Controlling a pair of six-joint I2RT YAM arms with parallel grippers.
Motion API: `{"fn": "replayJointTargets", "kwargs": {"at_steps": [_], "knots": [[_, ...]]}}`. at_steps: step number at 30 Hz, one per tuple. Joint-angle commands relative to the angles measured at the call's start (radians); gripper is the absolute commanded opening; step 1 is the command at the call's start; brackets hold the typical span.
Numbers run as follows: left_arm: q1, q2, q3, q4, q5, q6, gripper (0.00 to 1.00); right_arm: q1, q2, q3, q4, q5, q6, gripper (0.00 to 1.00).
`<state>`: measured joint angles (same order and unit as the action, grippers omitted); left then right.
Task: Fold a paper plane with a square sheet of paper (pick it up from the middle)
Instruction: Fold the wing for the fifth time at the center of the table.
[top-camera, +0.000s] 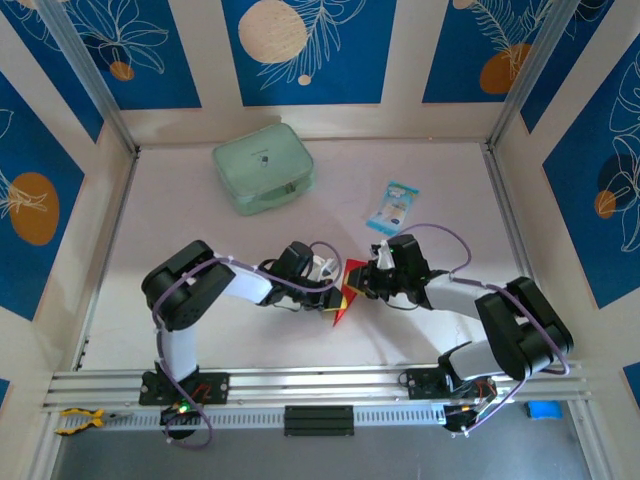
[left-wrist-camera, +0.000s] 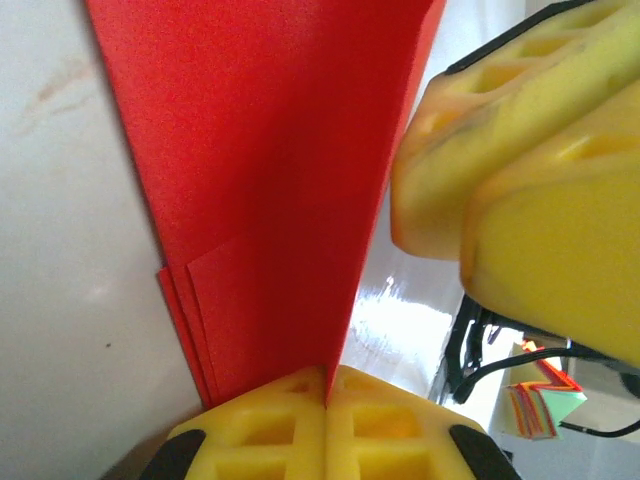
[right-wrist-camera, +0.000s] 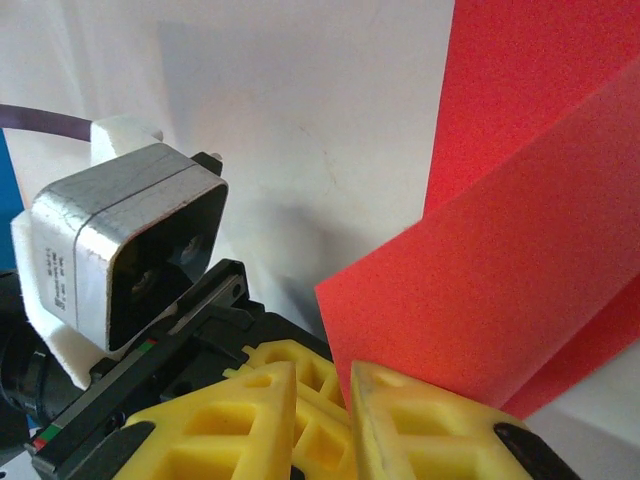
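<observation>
L tool (left-wrist-camera: 326, 388) clamps red paper (left-wrist-camera: 270, 150) edge; R tool (right-wrist-camera: 325, 378) just beside it.

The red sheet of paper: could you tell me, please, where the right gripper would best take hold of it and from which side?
Probably the sheet by its free edge nearest the right gripper, coming in from the right, opposite the left gripper, which is shut on it. Folded into thin flat layers, it only offers an edge to pinch across both faces.
</observation>
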<state>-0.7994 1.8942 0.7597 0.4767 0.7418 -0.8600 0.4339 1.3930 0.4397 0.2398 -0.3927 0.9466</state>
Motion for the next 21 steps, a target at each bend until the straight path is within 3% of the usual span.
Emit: {"fn": "replayJointTargets", "kwargs": {"at_steps": [1,21], "knots": [[0.016,0.031,-0.016,0.084,0.041,-0.066,0.00,-0.016,0.011,0.004,0.032,-0.042,-0.013,0.22],[0.034,0.060,-0.067,0.200,0.036,-0.176,0.00,-0.082,0.132,0.029,0.085,-0.098,-0.035,0.15]]}}
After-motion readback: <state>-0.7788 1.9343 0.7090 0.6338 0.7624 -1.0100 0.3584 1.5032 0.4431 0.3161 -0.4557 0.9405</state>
